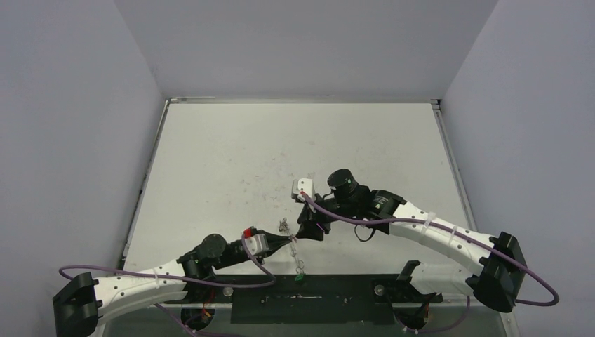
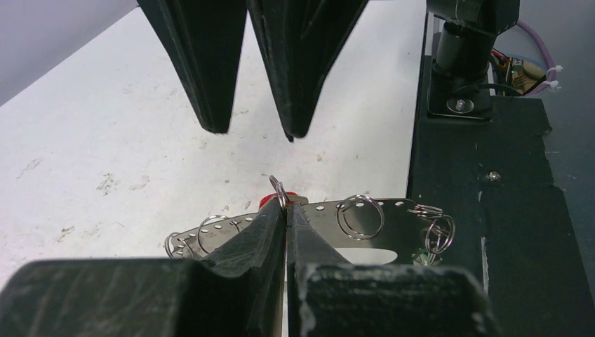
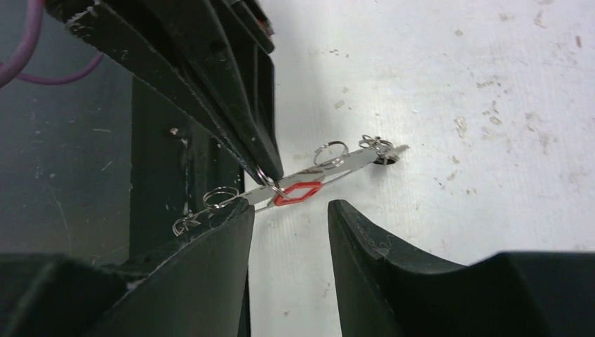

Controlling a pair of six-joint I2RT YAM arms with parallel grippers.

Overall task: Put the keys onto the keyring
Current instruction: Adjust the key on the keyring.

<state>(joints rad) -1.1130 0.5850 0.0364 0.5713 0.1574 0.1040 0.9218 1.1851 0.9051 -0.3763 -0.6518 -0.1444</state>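
Left claw (image 2: 285, 205) clamped on a small ring of the keyring (image 2: 326, 217); right claw (image 3: 289, 207) half open and empty.
The keyring sits at lower centre of the overhead view, by the surface's (image 3: 456, 84) front edge. The red-tagged key (image 3: 298, 193) is at the pinched ring; whether it is threaded, I cannot tell. A firm left grip and a square right pinch on the tag should avoid twisting.

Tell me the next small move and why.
Probably close the right gripper on the red key: its jaws stand open, just short of the key, which seems already hooked on the small ring that the shut left gripper pinches.
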